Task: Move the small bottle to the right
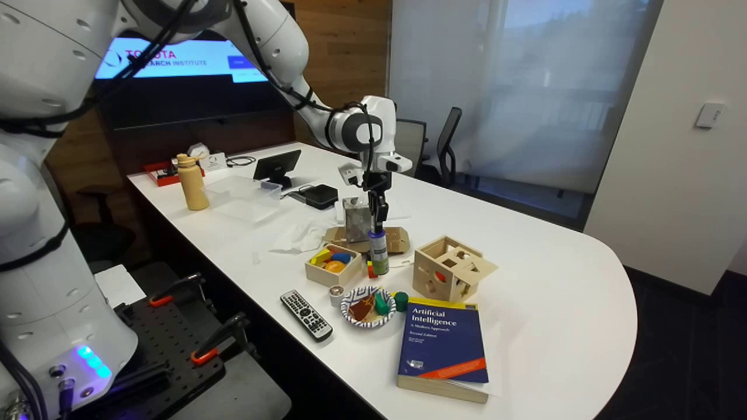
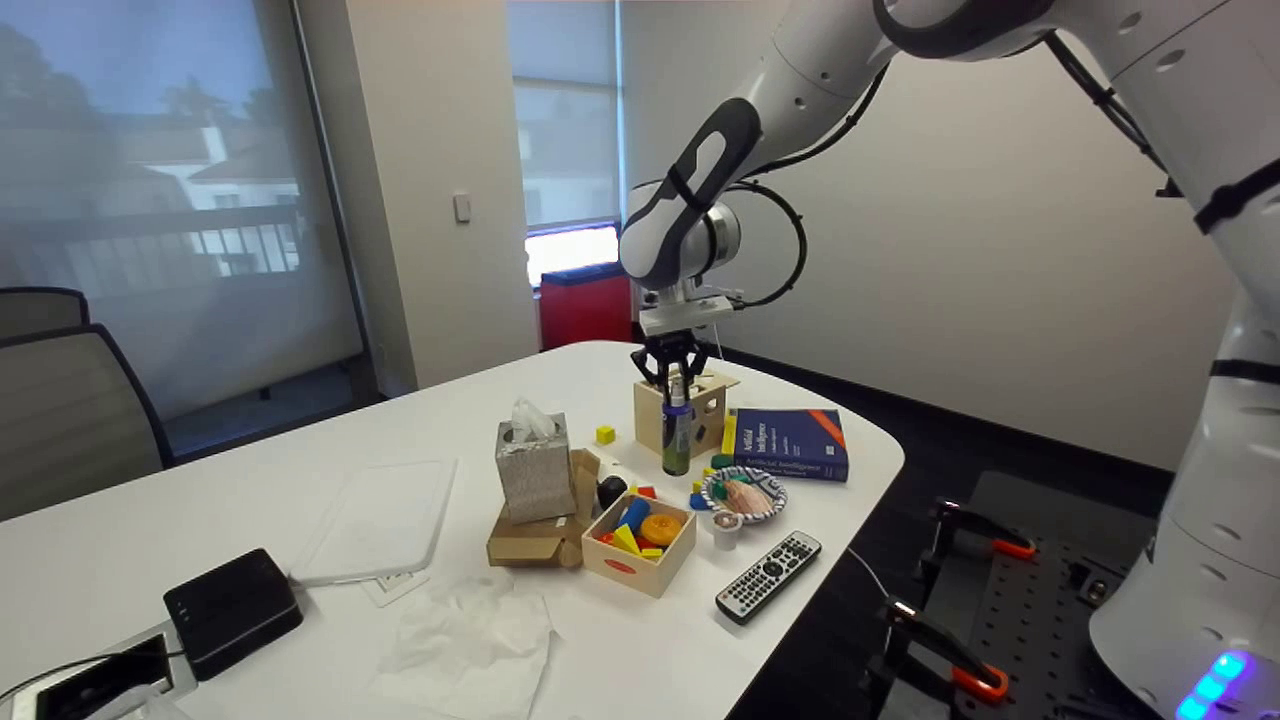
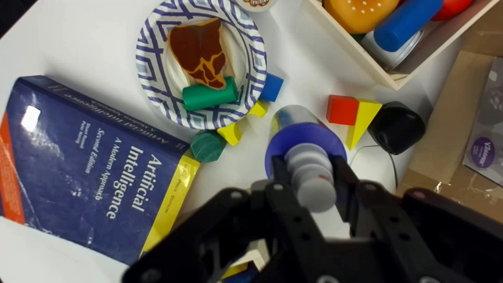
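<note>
A snug grip from the gripper [image 3: 310,167]! Its 2 black fingers [image 3: 346,179] pinched the pale nozzle [image 3: 314,188] of the small bottle [image 1: 379,254], 1 on each side, the jaws parted only by that nozzle, tips right above the purple collar [image 3: 306,133]. The bottle was upright between the wooden tray [image 1: 324,276] and the wooden shape box [image 1: 450,274]; whether its base touched the table [image 1: 554,291], I couldn't tell.

Down to the wrist view, and what detail! A steak-shaped piece [image 3: 200,51] and a green cylinder [image 3: 210,95] lay crisp in the patterned bowl [image 3: 151,55], and a silvery thing [image 3: 397,55] peeped out beneath the blue cylinder [image 3: 408,23] in the tray, not to be made out from either exterior camera. A yellow flask [image 1: 191,184] and a wall screen [image 1: 187,93] showed only in an exterior view, and a red container [image 2: 585,310] beyond the table edge, again only in an exterior view. The book [image 3: 106,173] made it into all 3 views!
</note>
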Motion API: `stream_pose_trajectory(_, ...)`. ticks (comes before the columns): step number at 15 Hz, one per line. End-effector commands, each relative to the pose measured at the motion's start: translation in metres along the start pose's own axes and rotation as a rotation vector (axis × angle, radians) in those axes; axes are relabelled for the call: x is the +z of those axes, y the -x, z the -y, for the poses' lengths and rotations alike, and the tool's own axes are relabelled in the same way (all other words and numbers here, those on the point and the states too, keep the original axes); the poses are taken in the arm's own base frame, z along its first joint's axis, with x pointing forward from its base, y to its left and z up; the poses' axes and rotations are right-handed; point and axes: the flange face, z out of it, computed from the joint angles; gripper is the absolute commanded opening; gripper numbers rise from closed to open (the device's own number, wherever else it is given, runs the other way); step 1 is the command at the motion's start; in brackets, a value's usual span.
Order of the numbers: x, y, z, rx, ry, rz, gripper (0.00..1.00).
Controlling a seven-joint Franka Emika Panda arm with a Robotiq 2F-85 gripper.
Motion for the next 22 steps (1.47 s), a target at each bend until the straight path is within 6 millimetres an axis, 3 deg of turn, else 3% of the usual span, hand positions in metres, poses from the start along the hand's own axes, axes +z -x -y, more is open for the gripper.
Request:
stream_pose_trajectory(1,0.015,-0.022,0.000,-0.012,-0.048,0.006,0.08)
stream_pose_trajectory(9,0.037,-0.041,0.006,-0.021,-0.055,0.012,0.08)
stream_pose_trajectory(16,0.047,-0.045,0.006,-0.016,-0.098,0.052,0.08)
stream_pose_trajectory(17,0.048,-0.045,0.007,-0.014,-0.103,0.054,0.56)
stream_pose_trajectory(18,0.048,-0.046,0.007,-0.016,-0.107,0.058,0.57)
stream_pose_trajectory(22,0.030,-0.048,0.015,-0.027,-0.111,0.041,0.85)
